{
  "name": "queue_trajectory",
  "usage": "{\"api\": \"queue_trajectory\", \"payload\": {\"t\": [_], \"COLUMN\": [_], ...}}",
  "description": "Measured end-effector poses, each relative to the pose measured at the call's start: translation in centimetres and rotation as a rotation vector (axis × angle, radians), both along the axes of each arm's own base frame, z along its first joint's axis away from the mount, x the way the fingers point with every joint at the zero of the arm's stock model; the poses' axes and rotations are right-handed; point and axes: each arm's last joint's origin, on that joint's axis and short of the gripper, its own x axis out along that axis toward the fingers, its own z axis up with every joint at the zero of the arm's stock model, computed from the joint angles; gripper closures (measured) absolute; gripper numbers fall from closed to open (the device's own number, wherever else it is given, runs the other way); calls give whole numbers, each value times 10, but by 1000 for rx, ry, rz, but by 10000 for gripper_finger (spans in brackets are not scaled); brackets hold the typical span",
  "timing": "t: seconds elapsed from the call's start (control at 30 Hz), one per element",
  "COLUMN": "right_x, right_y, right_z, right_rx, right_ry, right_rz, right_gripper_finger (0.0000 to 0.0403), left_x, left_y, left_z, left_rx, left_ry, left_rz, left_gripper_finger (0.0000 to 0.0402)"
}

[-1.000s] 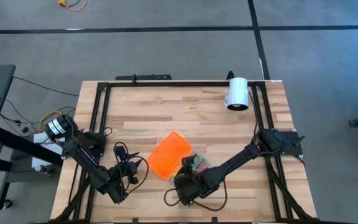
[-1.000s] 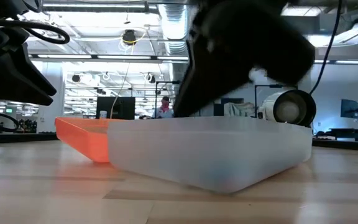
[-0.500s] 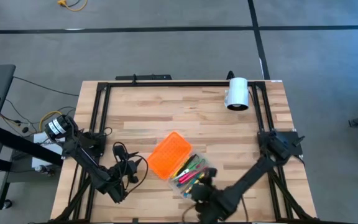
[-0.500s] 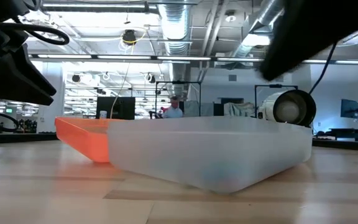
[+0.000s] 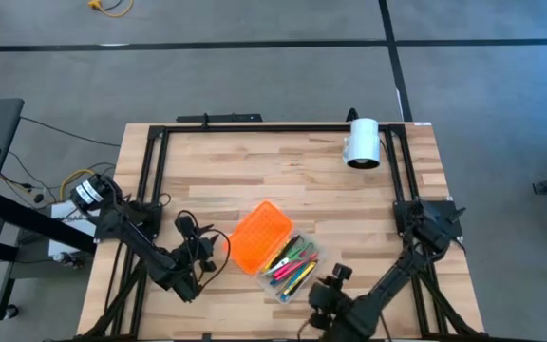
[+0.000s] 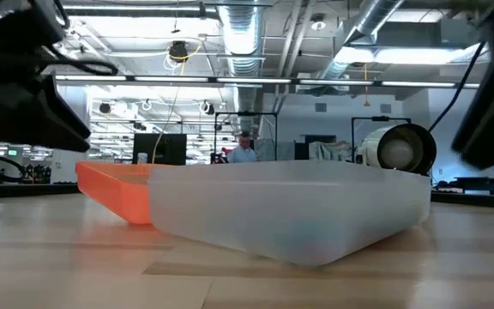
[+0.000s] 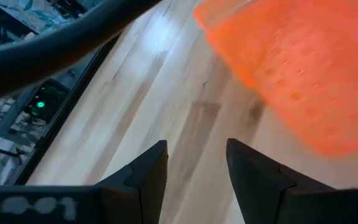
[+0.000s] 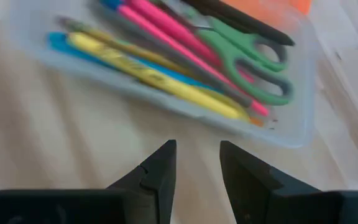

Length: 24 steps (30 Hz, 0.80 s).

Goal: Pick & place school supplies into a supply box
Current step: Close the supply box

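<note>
The supply box [image 5: 291, 266], clear plastic, stands on the table near its front edge, seen close in the right wrist view [image 8: 166, 93]. Its orange lid [image 5: 258, 236] lies open on the wood along the box's far-left side. Inside lie the school supplies: pink, yellow, blue and black pens [image 8: 154, 59] and green-handled scissors [image 8: 244, 53]. My right gripper [image 8: 197, 158] hovers open just near-right of the box [image 5: 319, 285], holding nothing. My left gripper [image 7: 197, 165] stands open left of the lid [image 5: 207, 255], over bare wood.
A white cylinder [image 5: 362, 142] lies at the table's far right, also seen in the low view [image 6: 397, 150]. A black frame [image 5: 254, 127] runs around the table's edges. Bare wood lies between the box and the far edge.
My right gripper has drawn away from above the box toward the table's near edge and right, rolling about its own axis as it went. The box, earlier covered by that gripper, now shows its pens and scissors.
</note>
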Motion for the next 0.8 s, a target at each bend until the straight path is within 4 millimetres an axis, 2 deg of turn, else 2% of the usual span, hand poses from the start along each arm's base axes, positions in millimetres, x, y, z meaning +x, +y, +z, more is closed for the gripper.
{"api": "queue_trajectory", "payload": {"t": [0.23, 0.4, 0.53, 0.8], "right_x": [7, 7, 7, 7], "right_y": [-17, -21, -26, -41], "right_z": [-18, -28, -33, -44], "right_rx": [42, 60, 55, 6], "right_ry": [31, 31, 31, 28], "right_rz": [-60, -70, -78, -97], "right_gripper_finger": [285, 285, 285, 285], "left_x": [-23, -37, -33, -19], "left_y": [30, 44, 42, 41], "left_z": [-26, -43, -50, -49], "left_rx": [24, -14, -45, -27], "left_ry": [77, 29, -13, 4], "left_rz": [86, 112, 64, 36], "left_gripper_finger": [244, 244, 244, 244]}}
